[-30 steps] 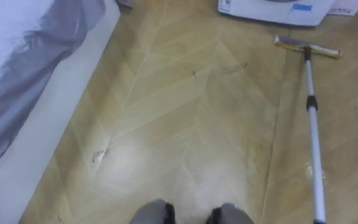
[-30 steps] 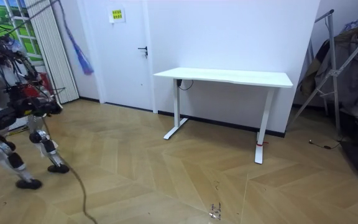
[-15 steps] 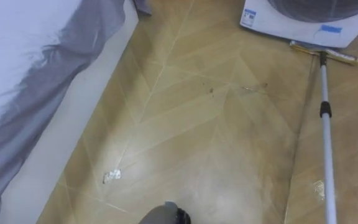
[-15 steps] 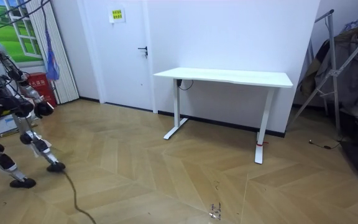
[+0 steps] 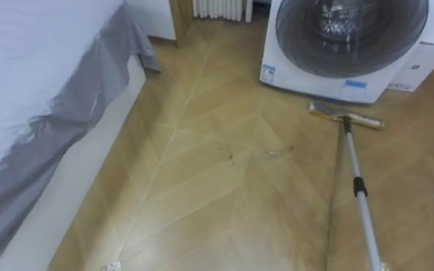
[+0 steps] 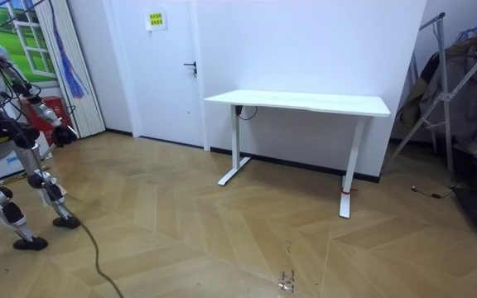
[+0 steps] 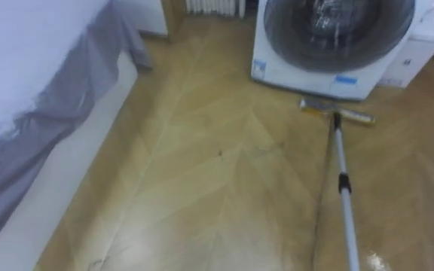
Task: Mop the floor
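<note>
A mop lies ahead of me on the wooden floor. Its flat yellow-edged head [image 5: 345, 115] rests just in front of a white washing machine [image 5: 349, 45]. Its silver pole [image 5: 356, 188] runs back toward me and leaves the view at the lower right. The same mop head [image 7: 336, 111] and pole [image 7: 343, 188] appear in the right eye view. In the room view I stand at the far left with one arm held forward, ending in a dark hand [image 6: 62, 136] too small to read.
A bed with a grey and white cover [image 5: 29, 90] fills the left side. A white radiator [image 5: 221, 7] is at the top. A small scrap of litter [image 5: 113, 266] lies on the floor by the bed. A white desk [image 6: 301, 103] stands mid-room.
The whole eye view has shifted, so more of the washing machine and the far floor now shows. In the room view I have stepped toward the left edge.
</note>
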Motion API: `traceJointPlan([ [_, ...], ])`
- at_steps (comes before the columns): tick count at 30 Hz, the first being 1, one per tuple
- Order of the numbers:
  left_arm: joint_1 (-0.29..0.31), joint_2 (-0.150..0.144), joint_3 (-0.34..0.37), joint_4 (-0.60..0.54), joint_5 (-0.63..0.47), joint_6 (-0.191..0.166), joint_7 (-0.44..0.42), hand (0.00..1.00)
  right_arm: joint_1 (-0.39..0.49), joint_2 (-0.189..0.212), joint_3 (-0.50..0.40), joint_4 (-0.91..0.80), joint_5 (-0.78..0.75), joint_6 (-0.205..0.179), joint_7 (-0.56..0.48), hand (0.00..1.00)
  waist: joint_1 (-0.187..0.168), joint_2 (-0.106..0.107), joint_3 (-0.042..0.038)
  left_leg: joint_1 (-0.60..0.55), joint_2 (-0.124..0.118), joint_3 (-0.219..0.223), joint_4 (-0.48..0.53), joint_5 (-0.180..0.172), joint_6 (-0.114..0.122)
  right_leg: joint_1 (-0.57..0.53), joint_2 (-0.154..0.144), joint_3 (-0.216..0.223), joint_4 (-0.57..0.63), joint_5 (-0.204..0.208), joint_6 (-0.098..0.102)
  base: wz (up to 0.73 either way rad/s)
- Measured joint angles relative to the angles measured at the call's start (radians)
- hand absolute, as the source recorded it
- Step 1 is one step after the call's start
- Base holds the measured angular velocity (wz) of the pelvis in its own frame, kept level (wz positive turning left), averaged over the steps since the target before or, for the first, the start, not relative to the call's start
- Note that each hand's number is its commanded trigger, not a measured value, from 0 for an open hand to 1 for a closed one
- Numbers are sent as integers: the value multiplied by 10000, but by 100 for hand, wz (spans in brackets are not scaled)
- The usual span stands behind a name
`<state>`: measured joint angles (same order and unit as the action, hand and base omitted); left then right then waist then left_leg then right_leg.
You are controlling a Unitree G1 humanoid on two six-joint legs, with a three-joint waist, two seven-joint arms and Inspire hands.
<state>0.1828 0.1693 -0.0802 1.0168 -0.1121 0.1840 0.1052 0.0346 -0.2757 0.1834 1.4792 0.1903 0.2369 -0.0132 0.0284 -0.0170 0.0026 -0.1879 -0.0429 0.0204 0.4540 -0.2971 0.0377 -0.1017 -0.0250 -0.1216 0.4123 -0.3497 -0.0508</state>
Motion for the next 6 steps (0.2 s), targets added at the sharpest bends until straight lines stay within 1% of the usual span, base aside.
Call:
traceJointPlan([
  [2,246,5,65,-30,131,96,-2,0,365,7,-106,-404,-46,109,106,100,14,-68,-9,563,6,13,-501,48,-46,603,49,2,-571,113,-7,-2],
  [3,289,5,86,-31,181,184,-3,0,464,28,-114,-598,-45,186,169,100,-6,-92,1,791,9,16,-689,76,-50,874,75,4,-874,192,-8,0],
  [4,316,3,112,-31,180,227,-3,0,504,42,-114,-709,-42,227,190,100,0,-99,-4,899,11,18,-787,82,-55,986,87,10,-1000,228,-3,0],
  [6,356,-18,315,-30,185,347,-4,0,636,115,-138,-852,-37,261,239,100,14,-159,12,1124,17,36,-974,85,-61,1243,106,7,-1258,284,6,-2],
])
